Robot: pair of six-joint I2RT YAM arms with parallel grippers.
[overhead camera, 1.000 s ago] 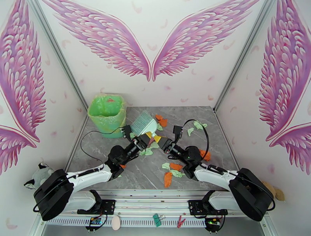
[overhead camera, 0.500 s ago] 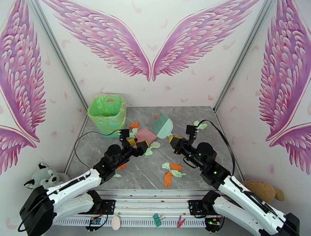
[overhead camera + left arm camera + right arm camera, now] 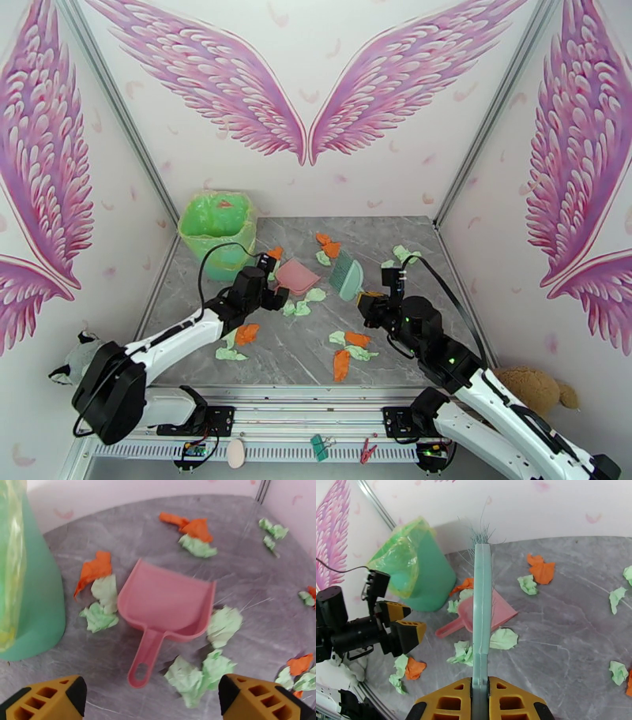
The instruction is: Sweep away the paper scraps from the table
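Left hand [image 3: 151, 691] backed off dustpan [image 3: 168, 602], wide open, empty; dustpan at its 12 o'clock. Right hand [image 3: 480, 695] clamped on brush [image 3: 481, 598].

You're looking at two matching arms. The left arm [image 3: 170, 343] and the right arm [image 3: 505, 403] wear glossy white shells on their long links, with rounded black motor housings at every joint. The biggest black drum [image 3: 110, 391] shows at seven o'clock in the overhead view. Small green lights [image 3: 405, 320] glow on the right arm's black joints. A thin black cable [image 3: 204, 264] loops off the left wrist, and a second cable [image 3: 446, 288] arcs off the right wrist. Each base [image 3: 197, 414] is a black bracket near six o'clock. The left gripper [image 3: 152, 693] and right gripper [image 3: 480, 697] have amber-yellow fingers with moulded rectangular pockets; the left gripper's fingers carry black inner pads.
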